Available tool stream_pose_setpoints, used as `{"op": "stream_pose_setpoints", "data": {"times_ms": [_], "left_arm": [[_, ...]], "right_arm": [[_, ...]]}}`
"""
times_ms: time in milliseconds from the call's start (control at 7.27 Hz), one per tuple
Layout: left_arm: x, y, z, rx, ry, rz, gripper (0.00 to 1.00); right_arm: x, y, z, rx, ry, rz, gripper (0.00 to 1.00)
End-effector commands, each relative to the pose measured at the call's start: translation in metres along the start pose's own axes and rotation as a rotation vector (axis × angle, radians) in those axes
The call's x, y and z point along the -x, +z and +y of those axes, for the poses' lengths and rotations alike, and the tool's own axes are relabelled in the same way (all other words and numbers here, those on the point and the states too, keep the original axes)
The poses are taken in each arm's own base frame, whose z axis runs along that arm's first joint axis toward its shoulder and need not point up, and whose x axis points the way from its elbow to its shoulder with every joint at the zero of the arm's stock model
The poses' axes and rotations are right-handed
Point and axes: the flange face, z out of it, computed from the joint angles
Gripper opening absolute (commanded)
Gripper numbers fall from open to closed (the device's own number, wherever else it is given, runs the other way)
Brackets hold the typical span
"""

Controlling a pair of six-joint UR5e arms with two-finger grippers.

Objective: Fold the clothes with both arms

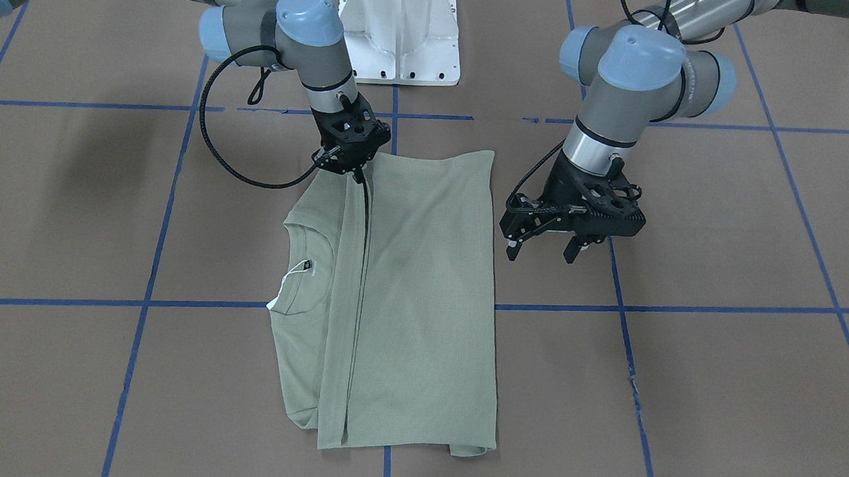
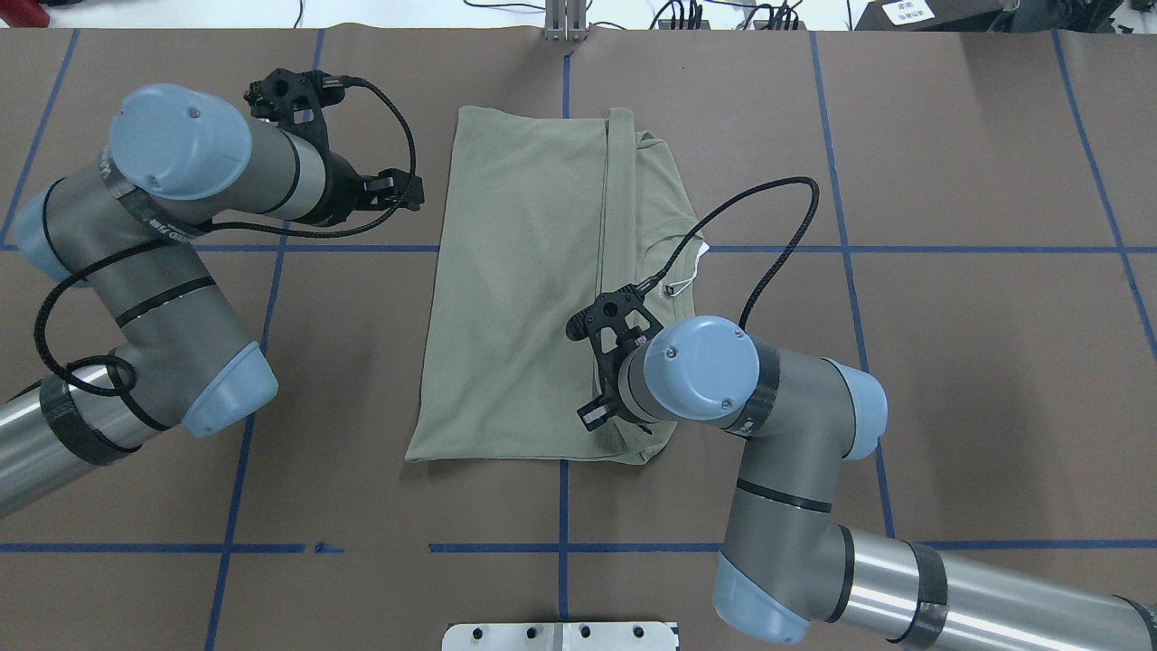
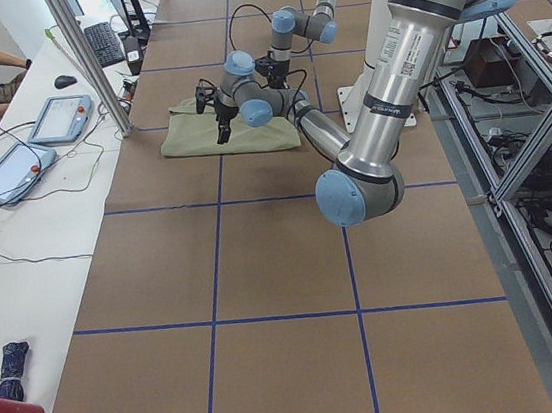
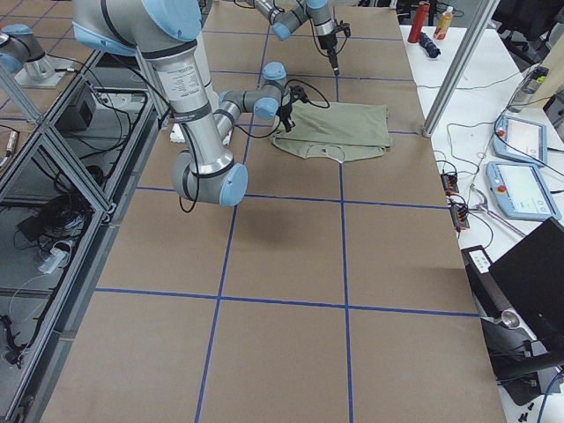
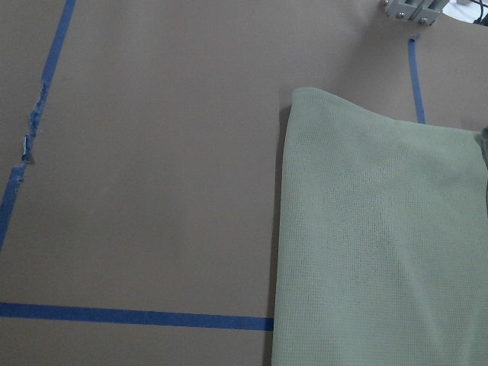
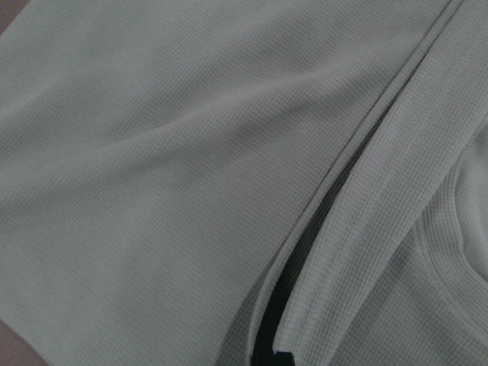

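Left pincer [image 1: 540, 254] hangs above the brown table [image 1: 711, 394] with its fingers spread wide and nothing between them. The sage-green knit shirt [image 1: 422, 281] lies just beside it, and the shirt's doubled edge is near the fingertips but apart from them.

Between the two pincers the shirt lies flat as a neat oblong. Its lower half is laid over toward the right pincer's side. The stitched hem band [image 1: 338, 321] stops short of the ribbed collar [image 1: 326, 274], so the collar and the small dark neck label [image 1: 309, 266] stay uncovered beyond it.

The right pincer [image 1: 359, 175] stands nose-down on the hem band's corner nearest the robot's base. Its fingertips seem drawn to a point there. Its wrist view shows only a dark sliver of finger and a shadowed gap under the flap, so I cannot tell whether it is pinching cloth.

I judge the step in hand to be tugging the hem flap's corner toward the collar side to straighten it.
- The right pincer would do best to bite only the top flap at that corner. Taking every layer would drag the whole shirt.
- For the next fold, the left pincer needs to come in over the shirt to a matching corner and close on the same thickness of cloth as the right.
- Both should then lift low and travel together, keeping the edge between them taut and square.
- This soft knit will likely sag and drag if one side leads.
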Motion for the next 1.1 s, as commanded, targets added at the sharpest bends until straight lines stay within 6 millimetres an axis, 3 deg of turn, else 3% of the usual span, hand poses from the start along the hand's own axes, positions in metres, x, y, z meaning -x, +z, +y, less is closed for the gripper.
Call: {"op": "stream_pose_setpoints", "data": {"times_ms": [0,275,413,551,963], "left_arm": [[-0.003,0.0,0.001,0.001,0.0,0.003,1.0],[-0.003,0.002,0.003,0.005,0.002,0.003,1.0],[-0.005,0.002,0.005,0.007,0.004,0.005,1.0],[-0.006,0.002,0.005,0.008,0.005,0.006,1.0],[-0.004,0.004,0.005,0.008,0.005,0.002,1.0]], "right_arm": [[-0.018,-0.009,0.016,0.0,0.003,0.005,0.0],[-0.051,-0.005,0.043,0.029,0.014,0.043,0.0],[-0.052,-0.008,0.044,0.027,0.014,0.039,0.69],[-0.045,-0.021,0.037,0.004,0.025,0.018,1.0],[-0.047,-0.036,0.027,-0.022,0.033,0.01,1.0]]}}
